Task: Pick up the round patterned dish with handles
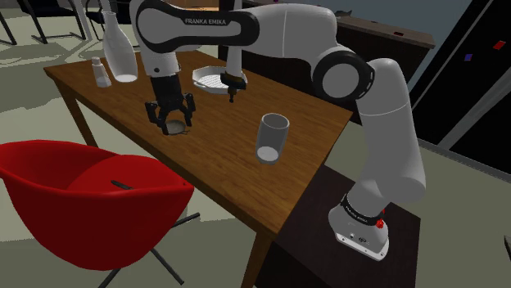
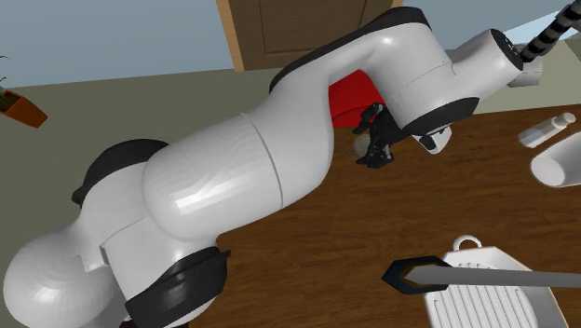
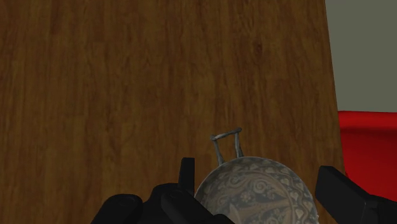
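Here the tool [image 1: 171,120] stands spread, its fingers straddling the round patterned dish [image 3: 257,191] without pinching it; the dish sits on the worktop [image 1: 246,176], near the edge by the red chair [image 1: 90,204]. For a sound grip, I judge, lower fully, stay centred, and close across the dish's body, clear of the thin handle [image 3: 228,137]. The arm [image 1: 278,33] reads "FRANKA EMIKA".

Shoulder view: high beside stand [image 1: 305,222], looking down over table [image 1: 233,159]. Second exterior: very close behind arm [image 2: 242,177], same tabletop. Wrist view: close, straight down near table edge; shares patterned dish [image 3: 254,191] with shoulder view.
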You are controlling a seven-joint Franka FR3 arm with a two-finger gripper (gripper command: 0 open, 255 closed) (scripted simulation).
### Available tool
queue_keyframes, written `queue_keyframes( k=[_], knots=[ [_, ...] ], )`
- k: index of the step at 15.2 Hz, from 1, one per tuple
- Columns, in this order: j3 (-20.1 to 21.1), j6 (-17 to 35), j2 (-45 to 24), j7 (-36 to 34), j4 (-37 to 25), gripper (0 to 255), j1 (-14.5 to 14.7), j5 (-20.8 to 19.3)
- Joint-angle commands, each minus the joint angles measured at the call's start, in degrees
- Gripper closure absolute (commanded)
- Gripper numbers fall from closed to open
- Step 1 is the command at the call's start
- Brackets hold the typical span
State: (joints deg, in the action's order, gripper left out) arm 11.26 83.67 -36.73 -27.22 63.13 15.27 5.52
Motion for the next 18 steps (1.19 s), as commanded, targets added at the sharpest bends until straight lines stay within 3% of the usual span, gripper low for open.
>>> queue_keyframes(
  k=[1,10,16,18],
  knots=[
    [0.0,0.1,-0.2,0.0,0.0,255,0.0,0.0],
    [0.1,-7.9,-2.0,-1.3,-10.0,255,0.6,-0.2],
    [0.2,-15.3,-5.8,-2.5,-21.3,255,1.5,-0.5],
    [0.2,-15.5,-6.0,-2.5,-21.6,255,1.5,-0.5]
  ],
)
